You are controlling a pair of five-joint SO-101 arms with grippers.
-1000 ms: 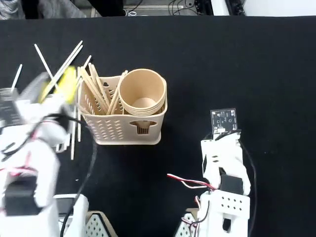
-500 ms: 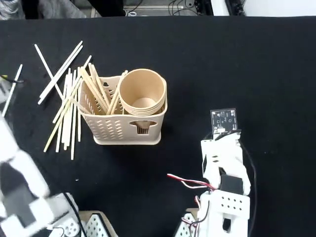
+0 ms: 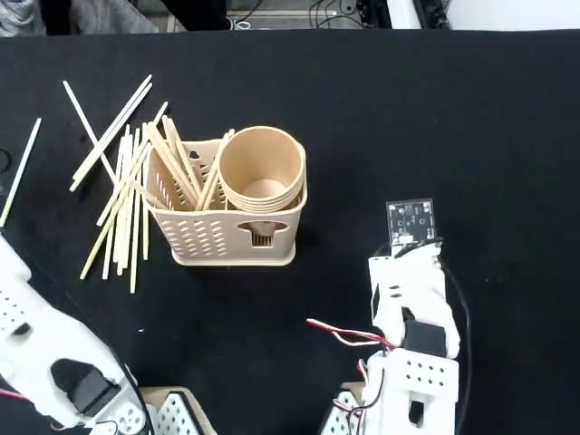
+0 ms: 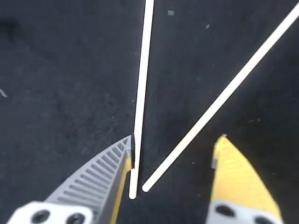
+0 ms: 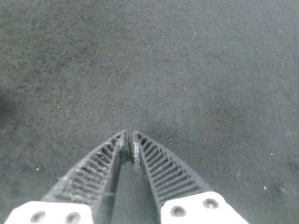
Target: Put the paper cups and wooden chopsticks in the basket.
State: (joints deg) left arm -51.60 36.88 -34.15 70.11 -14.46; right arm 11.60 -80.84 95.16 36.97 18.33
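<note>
Left of centre on the black table, the basket (image 3: 231,240) holds stacked cups (image 3: 261,172) in one compartment and leaning chopsticks (image 3: 177,163) in the other. A loose pile (image 3: 122,208) of sticks lies just beside it, and a lone stick (image 3: 20,172) lies farther out. The left arm (image 3: 45,353) sits at the near corner, cut off by the frame. The left claw (image 4: 175,137) stands apart around two stick ends (image 4: 141,93); their far ends run out of view. The right claw (image 5: 129,134) is closed together over bare cloth.
</note>
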